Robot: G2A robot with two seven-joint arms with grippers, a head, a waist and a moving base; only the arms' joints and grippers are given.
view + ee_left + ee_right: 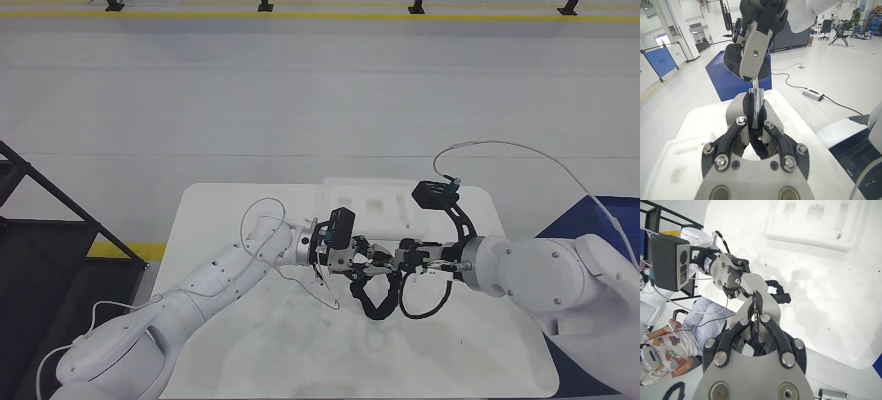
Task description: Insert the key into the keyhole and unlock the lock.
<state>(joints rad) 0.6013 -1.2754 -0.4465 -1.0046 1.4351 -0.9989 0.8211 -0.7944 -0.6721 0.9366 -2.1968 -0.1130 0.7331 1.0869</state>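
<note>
Two arms were tip to tip over the middle of the table (220,225) in the top view. The left end effector (362,258) faced the right end effector (402,256). A black cable (376,296) from the lock hung in a loop under them.

From the left wrist, the left end effector (754,101) was squeezed tight on the lock (757,95), a shiny silver tube. The tube pointed straight at the right end effector (751,75). The key (755,83) stuck out of that one, thin and flat. It was in line with the tube and touched its end. I could not tell how deep it sat.

From the right wrist, the right end effector (755,301) pinched the key (755,318) by its head.
</note>
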